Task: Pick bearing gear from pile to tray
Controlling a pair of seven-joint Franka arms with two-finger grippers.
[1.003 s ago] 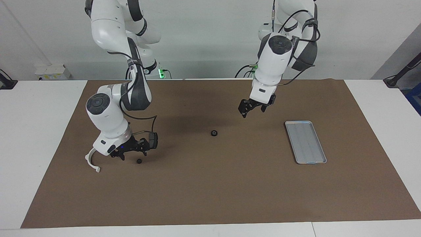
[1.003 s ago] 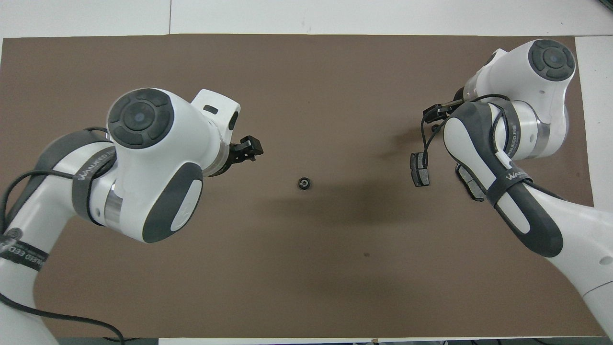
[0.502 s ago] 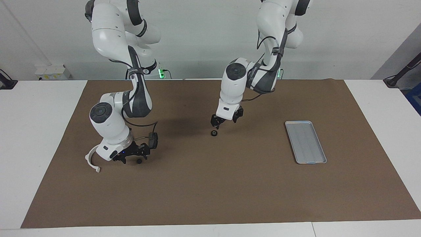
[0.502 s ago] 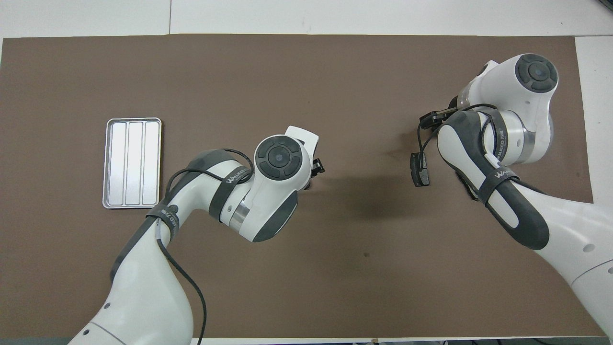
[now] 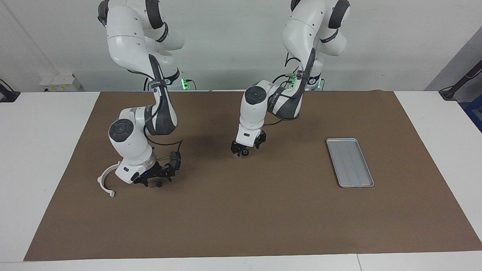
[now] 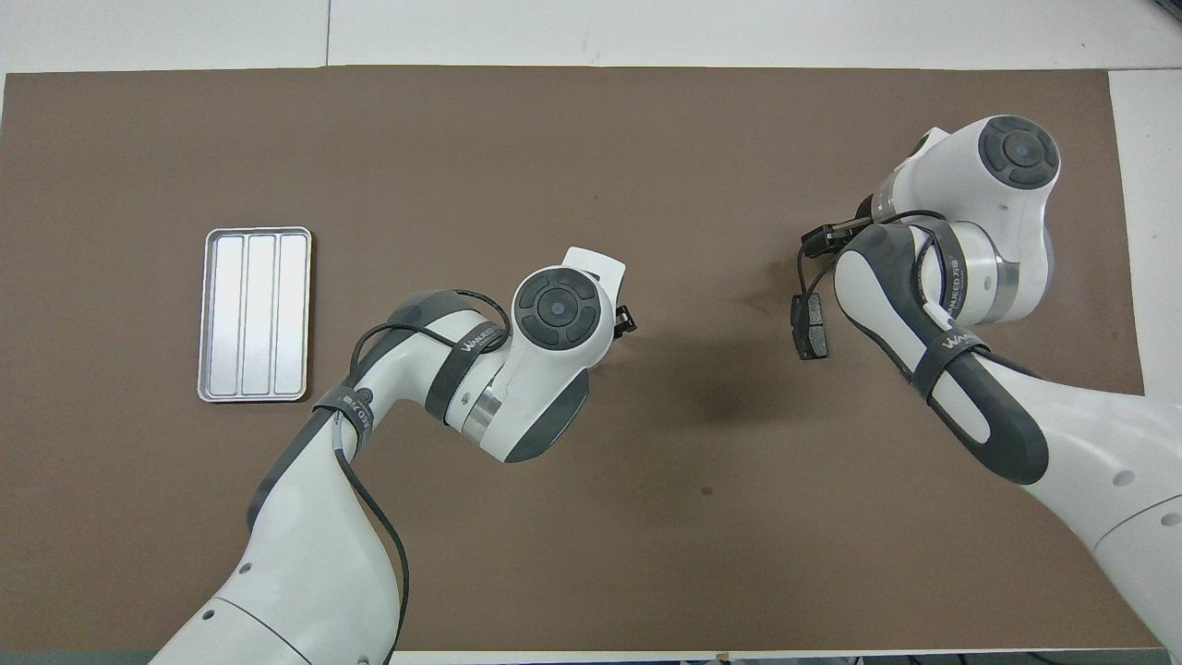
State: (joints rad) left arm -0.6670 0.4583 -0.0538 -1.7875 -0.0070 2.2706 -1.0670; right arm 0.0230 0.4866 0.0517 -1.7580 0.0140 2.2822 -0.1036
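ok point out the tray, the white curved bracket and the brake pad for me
tray (image 6: 254,314): overhead view, on its ribbed floor.
white curved bracket (image 5: 102,180): facing view, on the bend of the arc.
brake pad (image 6: 812,331): overhead view, on its dark face.

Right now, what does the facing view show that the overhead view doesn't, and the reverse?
Facing view only: the white half-ring bracket, a small black ring under the open right gripper, and the bearing gear under the open left gripper. Overhead view only: the tray's ribs seen from straight above, plus the arms hiding those parts. Both: the tray, a dark brake pad, and the brown mat.
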